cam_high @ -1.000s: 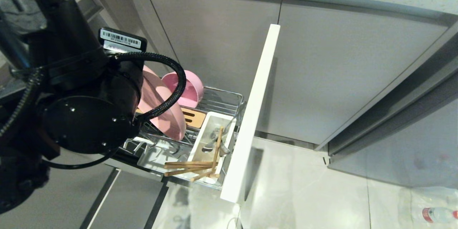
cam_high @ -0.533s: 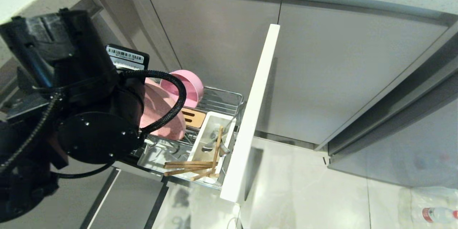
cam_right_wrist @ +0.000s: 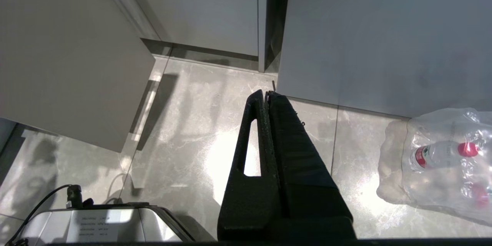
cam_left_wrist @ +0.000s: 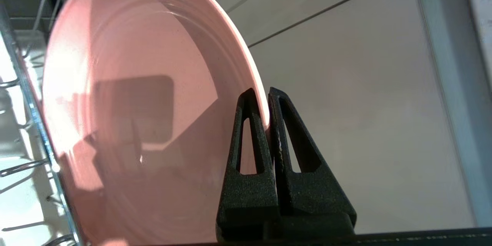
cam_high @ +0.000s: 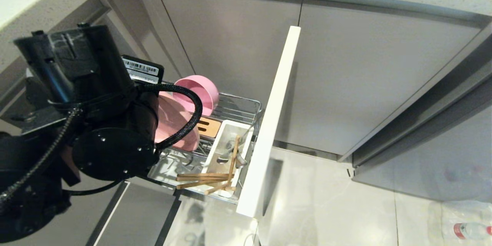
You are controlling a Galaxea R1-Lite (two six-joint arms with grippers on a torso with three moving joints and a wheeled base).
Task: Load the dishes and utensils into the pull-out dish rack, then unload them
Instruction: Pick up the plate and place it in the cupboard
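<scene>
On the left of the head view, the left arm carries a white barcode label (cam_high: 141, 68); its small digits cannot be read. In the left wrist view the left gripper (cam_left_wrist: 265, 96) has its two black fingers pressed together on the rim of the pink plate (cam_left_wrist: 127, 123); the plate stands tilted on edge over the wires of the pull-out dish rack (cam_high: 238, 108). Compared with one second ago, the arm has come lower in the head view, and the plate with it: now less of the plate shows above the rack and its lower edge sits among the wires.

To the right of the plate, the pink bowl (cam_high: 198, 92) lies on its side at the back of the rack, and it has not moved. The brown wooden strip (cam_high: 207, 126) is just beside the plate. The chopsticks (cam_high: 203, 180) lie across the front end of the white utensil caddy (cam_high: 221, 153), with one more stick leaning along the caddy. A metal utensil lies inside the caddy, but I cannot tell which one. The white cabinet front (cam_high: 271, 123) stands pulled out, as before.

In the right wrist view, the right gripper (cam_right_wrist: 266, 96) hangs above the floor with fingers together, holding nothing. Near it lies a plastic-wrapped pack of bottles (cam_right_wrist: 442, 157) with a red and white label that is not readable.
</scene>
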